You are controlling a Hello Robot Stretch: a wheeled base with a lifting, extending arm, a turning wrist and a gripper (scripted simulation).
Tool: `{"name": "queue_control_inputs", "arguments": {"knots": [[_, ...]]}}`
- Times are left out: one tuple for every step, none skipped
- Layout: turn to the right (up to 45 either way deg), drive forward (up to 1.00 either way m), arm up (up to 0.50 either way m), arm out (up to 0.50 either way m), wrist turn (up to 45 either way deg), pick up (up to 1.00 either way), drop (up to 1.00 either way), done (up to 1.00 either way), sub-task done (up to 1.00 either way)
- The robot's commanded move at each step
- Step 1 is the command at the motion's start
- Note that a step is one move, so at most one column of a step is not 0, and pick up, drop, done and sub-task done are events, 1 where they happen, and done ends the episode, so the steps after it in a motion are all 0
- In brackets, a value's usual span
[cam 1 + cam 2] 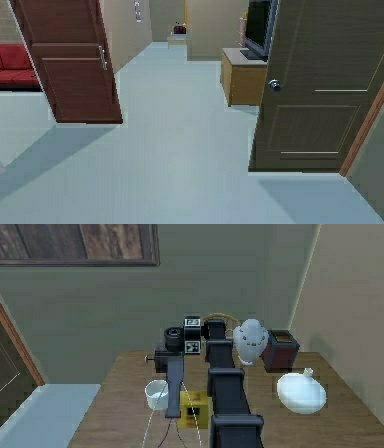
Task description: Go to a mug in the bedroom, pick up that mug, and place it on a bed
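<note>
A small white mug-like cup (157,394) stands on a wooden table (120,374) in the arm side view. The dark arm (222,389) rises from the bottom edge over this table. Left of its two white marker squares sits the gripper (172,424), its dark body just right of the cup and its thin fingers (151,432) running down toward the bottom edge. A yellow box (197,404) lies right beside it. I cannot tell whether the gripper holds anything, nor whether it touches the cup.
Also on the table are a white vase-like object (250,342), a dark red box (280,352) and a white rounded object (301,391). A framed picture (80,242) hangs above. In the forward view, a red-brown door (68,60), a dark door (318,85) and a TV cabinet (243,75) flank open pale floor (160,140).
</note>
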Motion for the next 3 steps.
{"name": "queue_control_inputs", "arguments": {"knots": [[0.0, 0.0, 0.0, 0.0, 45.0, 0.0, 0.0, 0.0, 0.0], [0.0, 0.0, 0.0, 0.0, 45.0, 0.0, 0.0, 0.0, 0.0], [0.0, 0.0, 0.0, 0.0, 45.0, 0.0, 0.0, 0.0, 0.0]]}}
